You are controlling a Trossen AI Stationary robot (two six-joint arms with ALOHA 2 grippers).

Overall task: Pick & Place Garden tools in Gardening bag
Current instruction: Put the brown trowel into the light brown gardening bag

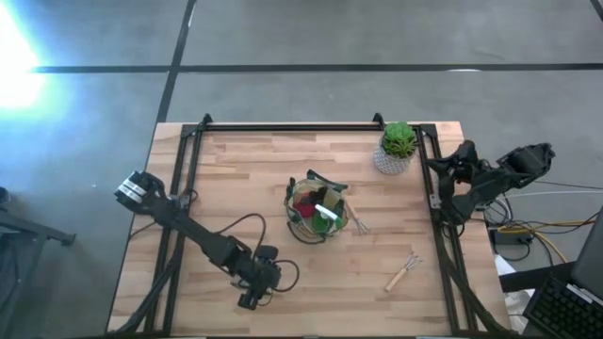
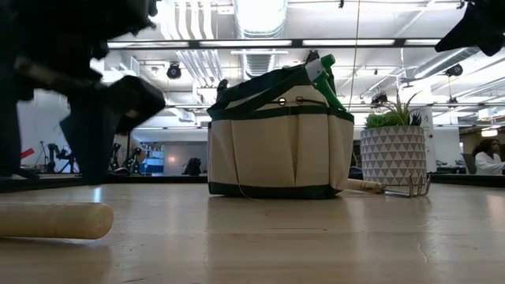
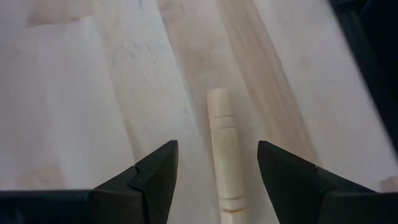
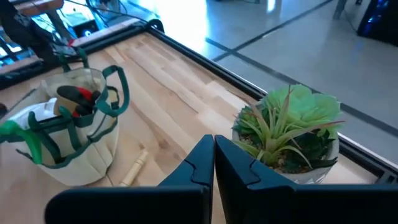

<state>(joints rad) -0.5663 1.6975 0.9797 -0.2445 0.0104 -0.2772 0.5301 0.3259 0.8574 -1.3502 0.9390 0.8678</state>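
A: Item one, containers. We list the gardening bag (image 1: 317, 213), beige with dark green trim, standing upright near the middle of the table (image 1: 283, 160).

B: Contents as we see them from above: a red-and-black piece (image 1: 306, 200) and a green spray bottle (image 1: 327, 217), its head poking out over the rim. A wooden-handled fork (image 2: 387, 188) lies on the table against the bag's base, outside it.

A: Second container: the white pot (image 1: 390, 162) holding a green plant (image 1: 399, 138), at the table's far right corner.

B: Loose stock: another wooden-handled fork (image 1: 404, 271) lies apart on the near right of the table.

A: Pincers. We record the left gripper (image 1: 252, 299) low at the near edge, fingers spread, straddling a wooden handle (image 3: 224, 158) without touching it.

B: The right gripper (image 4: 214, 163) sits above the table's right side near the plant, fingers pressed together, pinching nothing.
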